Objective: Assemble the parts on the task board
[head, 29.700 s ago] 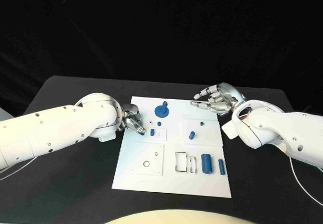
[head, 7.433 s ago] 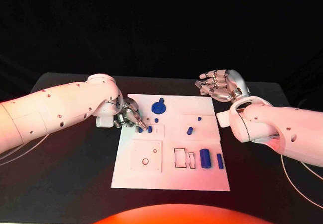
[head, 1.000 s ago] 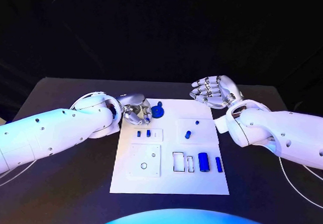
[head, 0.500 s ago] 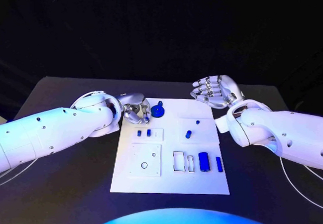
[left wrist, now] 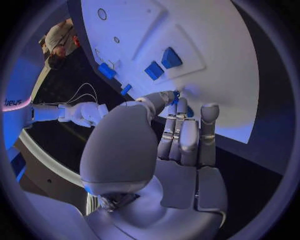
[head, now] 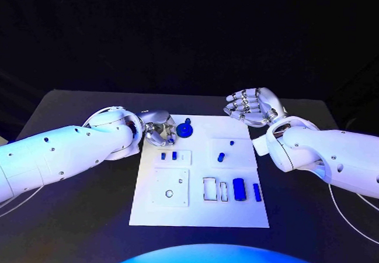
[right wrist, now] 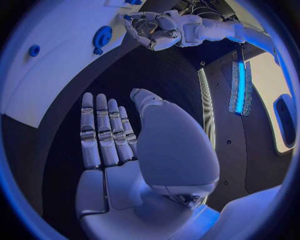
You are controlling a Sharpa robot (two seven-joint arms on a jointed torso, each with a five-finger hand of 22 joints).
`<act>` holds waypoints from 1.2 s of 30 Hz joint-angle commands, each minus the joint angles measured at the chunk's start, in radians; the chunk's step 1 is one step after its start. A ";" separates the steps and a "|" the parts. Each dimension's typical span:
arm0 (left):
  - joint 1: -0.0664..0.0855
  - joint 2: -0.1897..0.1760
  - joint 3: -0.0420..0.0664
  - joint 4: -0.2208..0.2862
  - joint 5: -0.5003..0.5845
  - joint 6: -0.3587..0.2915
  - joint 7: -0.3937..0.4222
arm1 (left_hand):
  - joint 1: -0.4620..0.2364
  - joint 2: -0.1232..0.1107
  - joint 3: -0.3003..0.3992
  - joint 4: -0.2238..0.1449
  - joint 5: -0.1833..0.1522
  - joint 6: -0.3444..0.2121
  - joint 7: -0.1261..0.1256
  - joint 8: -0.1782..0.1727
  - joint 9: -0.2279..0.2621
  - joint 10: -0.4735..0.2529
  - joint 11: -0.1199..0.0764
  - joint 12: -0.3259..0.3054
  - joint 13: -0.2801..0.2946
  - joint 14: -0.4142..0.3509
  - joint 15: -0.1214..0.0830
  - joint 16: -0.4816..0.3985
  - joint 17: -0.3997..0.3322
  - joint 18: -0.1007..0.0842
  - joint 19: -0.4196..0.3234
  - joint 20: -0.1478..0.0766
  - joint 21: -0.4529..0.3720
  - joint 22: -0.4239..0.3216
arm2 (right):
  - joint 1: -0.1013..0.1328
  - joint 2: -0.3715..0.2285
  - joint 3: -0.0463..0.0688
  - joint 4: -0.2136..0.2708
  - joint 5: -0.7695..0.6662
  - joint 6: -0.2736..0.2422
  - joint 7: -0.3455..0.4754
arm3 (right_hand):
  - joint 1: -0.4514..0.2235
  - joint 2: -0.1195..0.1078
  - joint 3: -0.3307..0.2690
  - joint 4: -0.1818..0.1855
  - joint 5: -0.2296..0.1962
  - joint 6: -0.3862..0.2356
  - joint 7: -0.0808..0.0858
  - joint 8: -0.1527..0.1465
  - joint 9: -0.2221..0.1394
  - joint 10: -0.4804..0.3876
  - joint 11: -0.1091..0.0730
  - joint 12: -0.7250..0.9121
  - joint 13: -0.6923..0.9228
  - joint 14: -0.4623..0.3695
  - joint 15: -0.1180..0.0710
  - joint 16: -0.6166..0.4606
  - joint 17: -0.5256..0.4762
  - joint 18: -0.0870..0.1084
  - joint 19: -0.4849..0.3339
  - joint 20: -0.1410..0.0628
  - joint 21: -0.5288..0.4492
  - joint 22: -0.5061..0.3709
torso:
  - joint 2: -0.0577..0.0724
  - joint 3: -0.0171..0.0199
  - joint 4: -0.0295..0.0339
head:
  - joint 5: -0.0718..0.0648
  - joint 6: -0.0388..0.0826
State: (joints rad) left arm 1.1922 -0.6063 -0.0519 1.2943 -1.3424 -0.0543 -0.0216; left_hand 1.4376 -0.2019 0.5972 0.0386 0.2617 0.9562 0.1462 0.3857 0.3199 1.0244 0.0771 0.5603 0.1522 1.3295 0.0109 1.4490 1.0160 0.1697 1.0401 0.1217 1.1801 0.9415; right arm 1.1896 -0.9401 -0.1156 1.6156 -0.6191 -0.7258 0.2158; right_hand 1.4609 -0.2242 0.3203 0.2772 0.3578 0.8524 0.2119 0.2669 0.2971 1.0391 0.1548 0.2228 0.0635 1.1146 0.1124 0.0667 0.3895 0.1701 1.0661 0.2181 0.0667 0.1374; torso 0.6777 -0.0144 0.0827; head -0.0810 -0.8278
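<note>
The white task board (head: 199, 205) lies mid-table. My left hand (head: 160, 130) hovers at its far left corner with fingers curled in and a small blue piece in them (left wrist: 169, 135). Just right of it sits a round blue knob part (head: 185, 129), apart from the hand (right wrist: 101, 36). Two small blue blocks (head: 169, 156) stand side by side in a recess (left wrist: 161, 62). Two small blue pieces (head: 221, 158) lie mid-board, and a blue cylinder (head: 238, 190) and a slim blue bar (head: 257, 192) lie at the right. My right hand (head: 251, 107) is raised beyond the far edge, palm flat and empty (right wrist: 119, 135).
Black table (head: 77, 191) surrounds the board on all sides. Empty outlined slots (head: 211, 189) and a plate with a ring hole (head: 170, 192) sit on the near half of the board. My left forearm (head: 62, 155) covers the table's left side.
A second small blue block now stands in the recess beside the first. My left hand has drawn back from the recess to the far left corner. The right hand has barely moved.
</note>
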 commanded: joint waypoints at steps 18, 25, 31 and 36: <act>-0.007 0.009 -0.001 -0.013 -0.024 0.052 -0.016 | -0.005 0.004 0.000 -0.010 0.002 0.008 0.000 -0.007 0.001 0.008 0.000 -0.009 -0.001 0.005 0.001 0.002 -0.001 -0.015 0.008 -0.001 0.006 0.000 | -0.001 0.001 0.000 0.000 -0.008 0.014 0.010 | -0.004 -0.004 0.005 -0.001 -0.003 0.008 0.002 -0.007 -0.001 0.005 0.001 -0.004 -0.001 -0.005 0.001 -0.001 -0.001 0.014 0.004 0.003 0.001 -0.001 | 0.000 -0.0011 0.0005 | -0.002 -0.005; -0.008 0.006 -0.001 -0.009 -0.026 0.053 -0.016 | -0.003 0.005 0.001 -0.013 0.002 0.011 -0.001 -0.008 0.002 0.012 -0.001 -0.011 0.000 0.006 0.001 0.002 0.000 -0.016 0.013 -0.001 0.010 0.005 | -0.001 0.002 0.000 -0.001 -0.008 0.014 0.011 | -0.004 -0.004 0.005 -0.001 -0.003 0.008 0.002 -0.007 -0.001 0.005 0.001 -0.004 -0.001 -0.005 0.001 -0.001 -0.001 0.014 0.004 0.003 0.001 -0.001 | 0.000 -0.0008 0.0004 | -0.001 -0.006; -0.008 0.006 -0.001 -0.011 -0.023 0.044 -0.010 | -0.003 0.005 0.001 -0.014 0.002 0.013 -0.001 -0.008 0.002 0.014 -0.001 -0.012 0.000 0.007 0.001 0.002 0.000 -0.016 0.011 -0.001 0.009 0.003 | -0.001 0.002 0.000 -0.001 -0.008 0.013 0.011 | -0.006 -0.006 0.008 0.000 -0.002 0.010 0.002 -0.008 -0.002 0.007 0.001 -0.007 -0.001 -0.005 0.001 0.000 -0.004 0.014 0.004 0.004 0.001 -0.004 | 0.000 -0.0006 0.0010 | -0.002 -0.005; -0.008 0.011 -0.002 -0.014 -0.019 0.042 -0.007 | -0.007 0.003 -0.001 -0.014 0.002 0.012 0.000 -0.012 0.002 0.014 0.000 -0.017 -0.001 0.008 0.001 0.003 0.003 -0.014 0.007 -0.002 0.006 -0.002 | -0.001 0.003 0.000 -0.002 -0.008 0.014 0.010 | -0.006 -0.006 0.008 0.000 -0.002 0.010 0.002 -0.008 -0.002 0.007 0.001 -0.007 -0.001 -0.005 0.001 0.000 -0.004 0.014 0.004 0.004 0.001 -0.004 | 0.000 -0.0005 0.0006 | -0.002 -0.005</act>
State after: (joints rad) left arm 1.1873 -0.5977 -0.0512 1.2822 -1.3585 -0.0293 -0.0273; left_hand 1.4338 -0.2058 0.5961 0.0285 0.2616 0.9635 0.1460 0.3773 0.3225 1.0318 0.0766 0.5459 0.1513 1.3294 0.0109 1.4488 1.0180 0.1697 1.0474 0.1215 1.1842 0.9407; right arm 1.1896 -0.9384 -0.1156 1.6134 -0.6191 -0.7254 0.2158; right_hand 1.4609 -0.2241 0.3202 0.2772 0.3579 0.8563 0.2156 0.2619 0.2963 1.0391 0.1549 0.2193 0.0635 1.1146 0.1124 0.0667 0.3866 0.1700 1.0661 0.2181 0.0667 0.1343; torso 0.6773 -0.0151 0.0833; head -0.0832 -0.8331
